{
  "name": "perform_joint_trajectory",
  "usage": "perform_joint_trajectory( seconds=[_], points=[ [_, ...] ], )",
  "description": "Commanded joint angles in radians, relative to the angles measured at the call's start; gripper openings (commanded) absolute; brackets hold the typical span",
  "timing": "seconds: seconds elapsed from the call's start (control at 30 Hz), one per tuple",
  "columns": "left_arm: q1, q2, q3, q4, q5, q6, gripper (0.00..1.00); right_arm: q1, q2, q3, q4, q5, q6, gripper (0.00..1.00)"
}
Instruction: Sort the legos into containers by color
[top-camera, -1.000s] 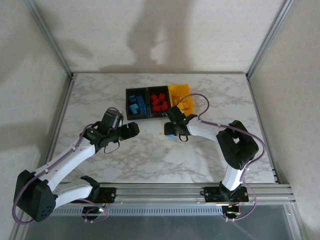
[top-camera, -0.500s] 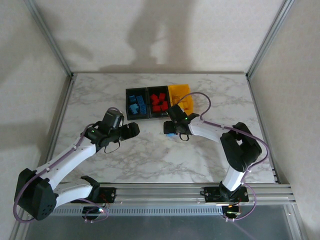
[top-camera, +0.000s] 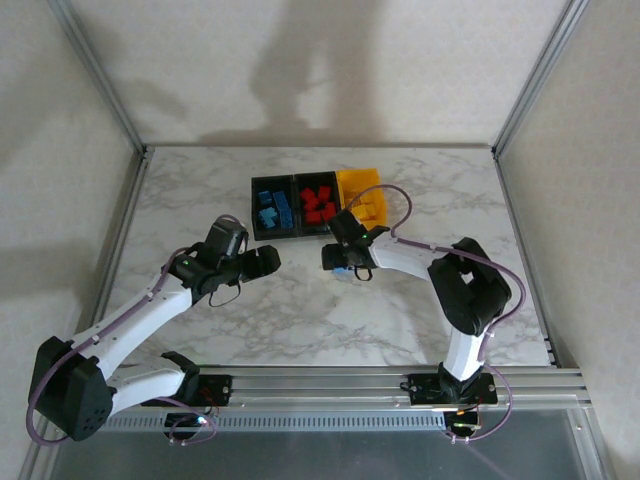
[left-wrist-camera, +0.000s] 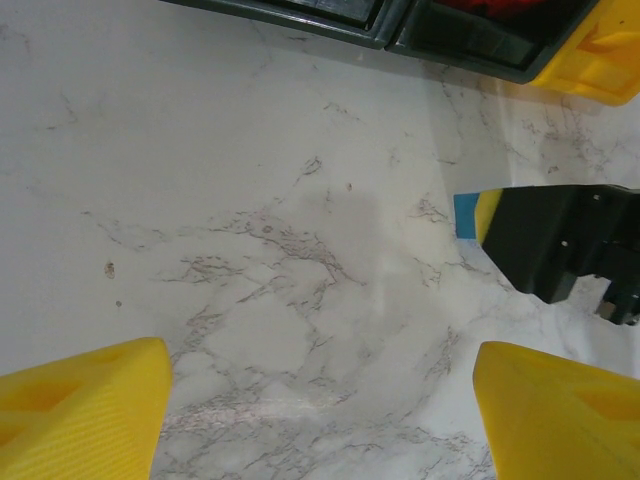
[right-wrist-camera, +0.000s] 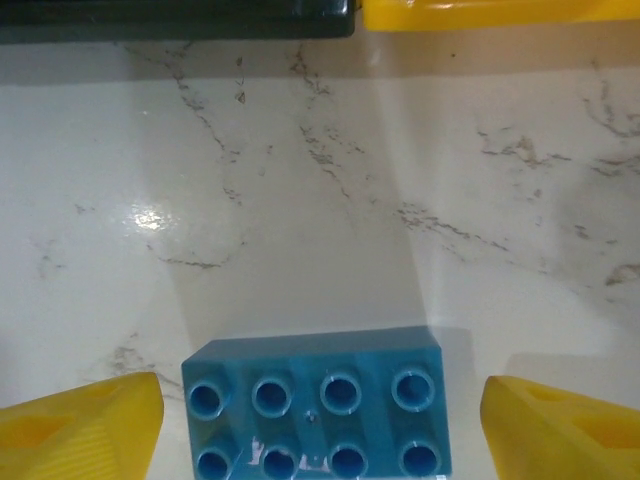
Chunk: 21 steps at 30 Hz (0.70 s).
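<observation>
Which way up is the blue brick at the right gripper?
Studs up: the blue brick lies flat on the marble table, eight studs facing the right wrist camera.

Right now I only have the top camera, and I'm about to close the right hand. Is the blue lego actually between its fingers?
Observer: Yes. The right wrist view shows the blue lego lying studs up between the right hand's yellow fingers, with a small gap on each side.
Operator: How is it turned?
Observer: Its long side runs from finger to finger, with two rows of four studs.
Operator: And the left hand?
Observer: The left hand is open over the marble table, with nothing between its fingers.
</observation>
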Motion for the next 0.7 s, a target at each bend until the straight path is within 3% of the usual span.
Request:
perform_joint_trajectory(
  seconds=[0.0, 0.3, 0.5, 0.67],
  points=[
    [-0.007, -0.006, -0.007, 0.012, 0.001, -0.005, 0.78, 0.014, 0.031, 0.031, 0.006, 0.002, -0.013, 0.80],
    [-0.007, -0.006, -0.006, 0.010, -0.005, -0.010, 0.78, 0.036, 0.036, 0.047, -0.017, 0.006, -0.014, 0.59],
    [0.004, -0.044, 0.001, 0.004, -0.036, -0.033, 0.78, 0.073, -0.009, 0.141, -0.079, 0.024, -0.022, 0.58],
    [0.071, -0.070, 0.015, -0.029, -0.040, -0.019, 0.78, 0.091, 0.006, 0.284, -0.125, 0.016, -0.040, 0.58]
  ],
)
